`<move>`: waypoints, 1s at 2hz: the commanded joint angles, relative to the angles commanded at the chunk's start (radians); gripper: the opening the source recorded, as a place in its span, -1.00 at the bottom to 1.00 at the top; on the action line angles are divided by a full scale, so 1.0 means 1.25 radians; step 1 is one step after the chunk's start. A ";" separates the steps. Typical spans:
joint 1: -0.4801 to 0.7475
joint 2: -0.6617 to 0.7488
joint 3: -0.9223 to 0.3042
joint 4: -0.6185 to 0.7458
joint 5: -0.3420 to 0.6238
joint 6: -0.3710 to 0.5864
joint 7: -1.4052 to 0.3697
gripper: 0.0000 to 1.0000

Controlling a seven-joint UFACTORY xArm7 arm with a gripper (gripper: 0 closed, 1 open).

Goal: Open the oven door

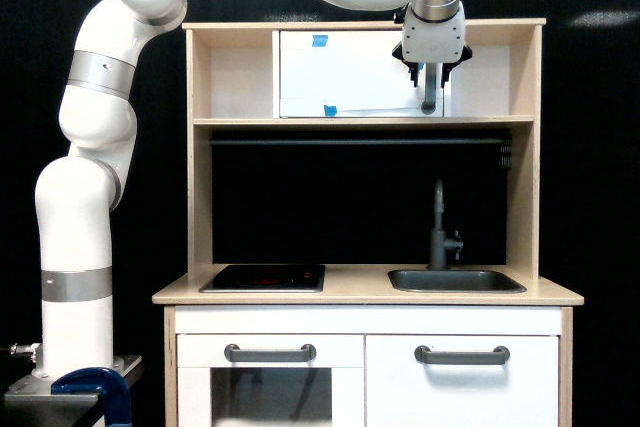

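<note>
Door (pixel 350 74) sits shut in the upper shelf, its vertical handle (pixel 430 99) at the door's right edge. Your gripper (pixel 430 75) brackets that handle; it's open, not clamped, so close your grip, then swing outward along the hinge arc.

Black backdrop (pixel 600 147) behind wooden play kitchen (pixel 365 297)

A: What can't be made out up top?
B: The gripper (pixel 431 74) covers the upper part of the oven door's (pixel 345 74) handle (pixel 429 99), and its fingertips are too small to tell whether they touch the bar.
A: And the arm (pixel 95 147)?
B: Its upper links run off the top edge.
A: Lower down?
B: The bottom doors (pixel 463 382) are cut by the bottom edge, and so is the blue clamp (pixel 95 390).
</note>
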 joint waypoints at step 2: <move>0.006 0.010 0.024 0.019 -0.011 -0.018 0.025 1.00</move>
